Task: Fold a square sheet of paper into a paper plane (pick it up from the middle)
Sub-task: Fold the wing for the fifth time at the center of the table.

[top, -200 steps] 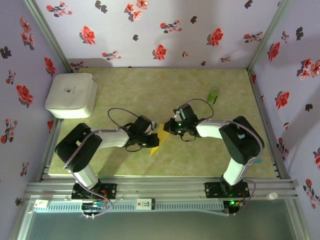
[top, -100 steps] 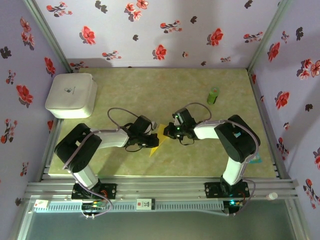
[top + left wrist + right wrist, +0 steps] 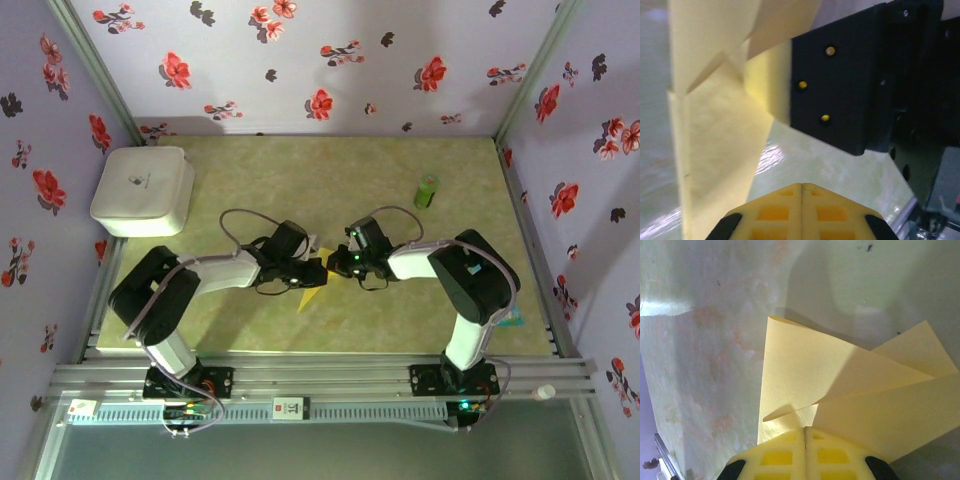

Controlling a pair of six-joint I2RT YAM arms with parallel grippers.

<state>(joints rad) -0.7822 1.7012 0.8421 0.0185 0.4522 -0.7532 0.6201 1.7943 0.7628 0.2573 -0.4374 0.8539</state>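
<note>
Yellow paper (image 3: 840, 385) touches closed R fingers (image 3: 775, 457) at tips, just beside L fingers (image 3: 775, 215).

A small robot test cell, lab-like rather than domestic, was seen from above. A left arm (image 3: 170, 295) and a right arm (image 3: 470, 280), black and white, were bolted side by side to a slotted aluminium rail (image 3: 330, 378) at the near edge of a mottled green-beige surface (image 3: 300, 180). Metal corner posts (image 3: 100, 78) framed the cell. Lilac wall panels (image 3: 300, 70) printed with red and black flowers closed three sides. Loose cables (image 3: 240, 212) looped from the arms. A white rounded box (image 3: 143, 190) and a small green cylinder (image 3: 427, 191) sat on the surface.
</note>
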